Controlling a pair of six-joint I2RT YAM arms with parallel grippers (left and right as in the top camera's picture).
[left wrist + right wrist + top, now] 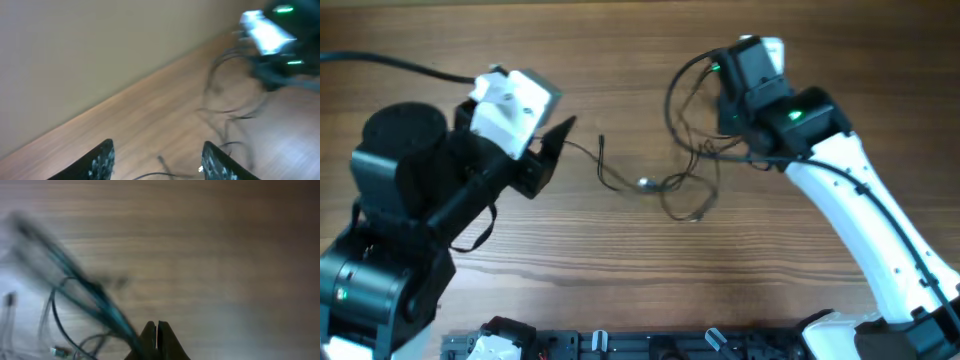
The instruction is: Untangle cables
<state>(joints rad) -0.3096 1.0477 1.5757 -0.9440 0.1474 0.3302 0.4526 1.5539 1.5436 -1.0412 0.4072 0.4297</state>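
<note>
1. Your cables (668, 183) lie in loose loops mid-table on the wooden table (620, 260), between the two arms. One loop rises toward the right arm.
2. Your left gripper (157, 162) hovers with its jaws wide apart. A single thin strand end shows on the wood between them.
3. Your right gripper (157, 339) has its jaws pressed together. Blurred dark-teal strands run straight into them, so they look pinched on the cables.
</note>
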